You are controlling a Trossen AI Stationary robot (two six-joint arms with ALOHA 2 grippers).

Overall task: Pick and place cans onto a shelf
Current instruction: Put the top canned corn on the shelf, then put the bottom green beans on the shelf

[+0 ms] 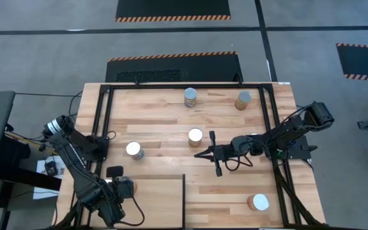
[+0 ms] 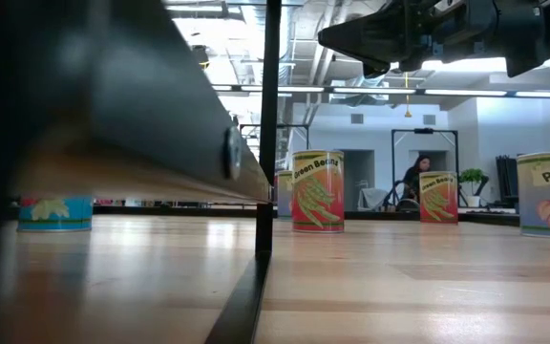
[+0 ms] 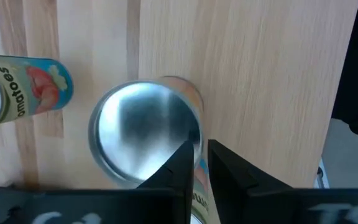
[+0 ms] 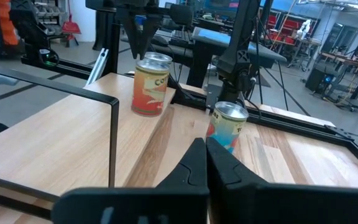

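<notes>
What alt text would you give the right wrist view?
The right pincer, fingers shut, points across the butcher-block table toward two upright cans: an orange-labelled one on the pale plywood shelf under the left pincer, and a blue-and-red one nearer on the table. A thin black frame stands beside the shelf, workshop behind.

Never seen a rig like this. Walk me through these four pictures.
This is a robot with two dark arms working at a wooden table. One picture looks straight down, one looks level across the tabletop, and two come from cameras on the arms' wrists. In the overhead picture, five tins stand about the table. The left tool hangs over another tin, which stands on a pale panel. It does not grip that tin. The right tool is shut and empty, above mid-table.
</notes>
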